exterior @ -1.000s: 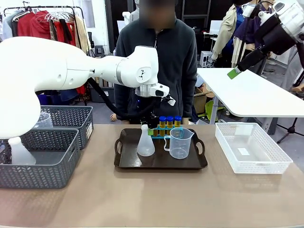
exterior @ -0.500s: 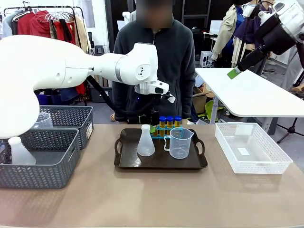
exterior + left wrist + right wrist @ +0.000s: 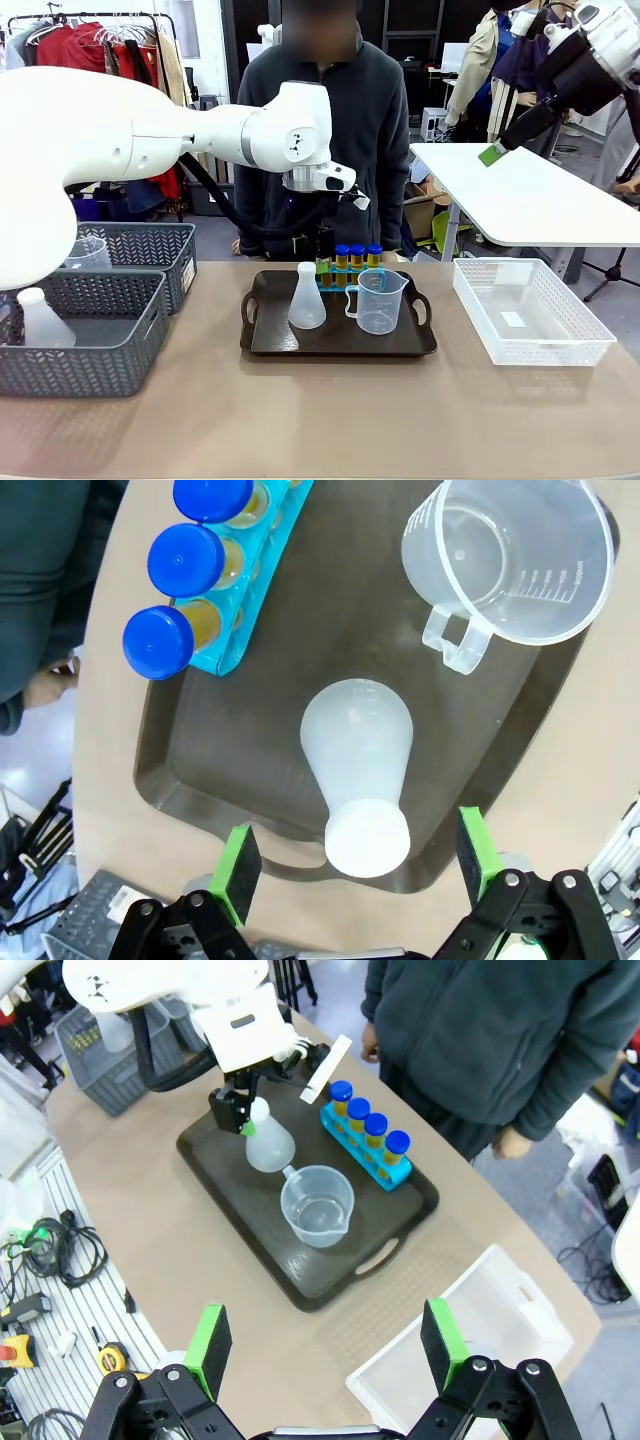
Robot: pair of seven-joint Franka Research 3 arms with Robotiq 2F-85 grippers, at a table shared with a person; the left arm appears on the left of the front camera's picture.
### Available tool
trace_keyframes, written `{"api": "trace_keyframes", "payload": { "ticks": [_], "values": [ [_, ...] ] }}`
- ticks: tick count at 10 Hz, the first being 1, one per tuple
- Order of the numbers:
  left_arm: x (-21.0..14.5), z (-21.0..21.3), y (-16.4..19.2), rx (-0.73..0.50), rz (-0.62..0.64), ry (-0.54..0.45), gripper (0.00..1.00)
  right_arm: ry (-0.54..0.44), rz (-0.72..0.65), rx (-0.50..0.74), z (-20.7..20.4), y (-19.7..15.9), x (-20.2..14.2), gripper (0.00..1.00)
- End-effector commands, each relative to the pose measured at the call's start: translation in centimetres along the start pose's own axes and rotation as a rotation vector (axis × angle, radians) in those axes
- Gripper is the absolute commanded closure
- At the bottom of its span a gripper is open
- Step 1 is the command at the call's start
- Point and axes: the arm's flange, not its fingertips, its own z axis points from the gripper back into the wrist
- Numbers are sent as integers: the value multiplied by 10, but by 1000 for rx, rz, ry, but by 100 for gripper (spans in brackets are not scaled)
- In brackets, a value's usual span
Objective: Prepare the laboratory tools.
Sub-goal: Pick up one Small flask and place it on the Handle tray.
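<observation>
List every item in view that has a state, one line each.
conical flask: upright on the tray, free.
measuring beaker: upright, empty.
tubes: capped, standing in the blue rack.
dark tray: on the table, loaded.
white basket: empty.
left gripper: open above the flask.
right gripper: open, raised.

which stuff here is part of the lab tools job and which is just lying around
Job: conical flask, measuring beaker, blue-capped tubes, blue rack, brown tray.

Lying about: grey mesh baskets, clear bin.
</observation>
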Motion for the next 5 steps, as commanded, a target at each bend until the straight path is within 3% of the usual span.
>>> {"api": "trace_keyframes", "payload": {
  "ticks": [1,5],
  "values": [
    [0,-1,0,-1,11,2,0,-14,9,11,1,-2,1,0],
    [0,-1,0,-1,11,2,0,-14,9,11,1,-2,1,0]
  ]
}}
